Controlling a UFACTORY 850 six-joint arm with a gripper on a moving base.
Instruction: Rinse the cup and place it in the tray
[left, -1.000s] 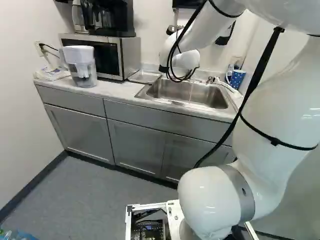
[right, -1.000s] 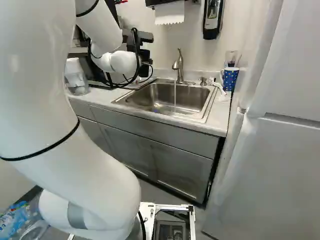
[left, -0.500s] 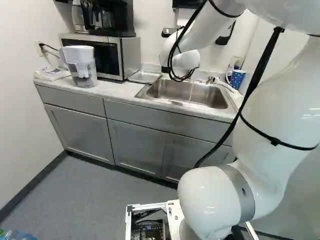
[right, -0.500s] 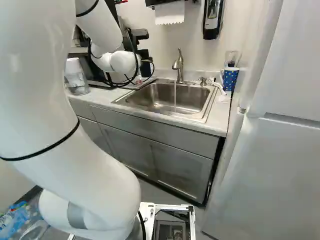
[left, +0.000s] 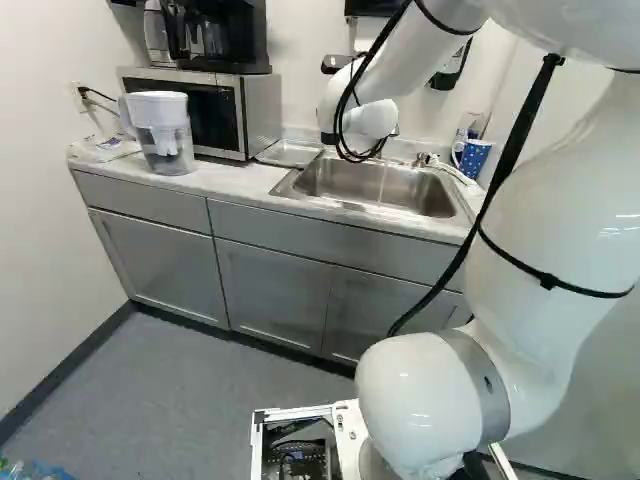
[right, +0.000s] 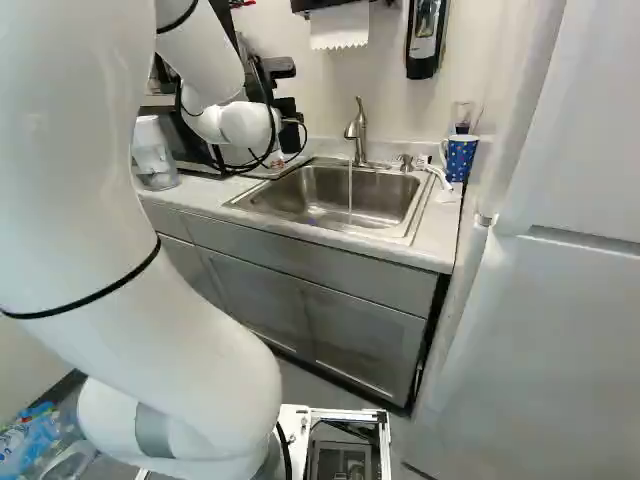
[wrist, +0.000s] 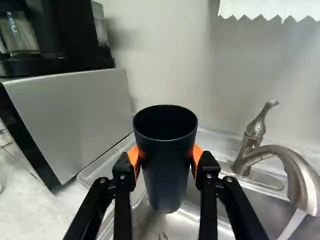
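Observation:
In the right base view my gripper shows only as black parts beyond the white wrist, its fingertips hidden. The wrist view has the gripper shut on the dark cup, an orange pad against each side. The cup stands mouth up and looks empty inside. Below and beyond it lies the metal tray, between microwave and sink. Water runs from the faucet into the sink, to one side of the cup.
The microwave with a coffee maker on top stands close beside the gripper. A water pitcher is on the counter. A blue dotted mug stands at the sink's far side, near the white fridge.
In the right base view the gripper's black parts have shifted slightly toward the microwave side, mostly in the first half second, the cup's grip not visible there. The base has stayed put.

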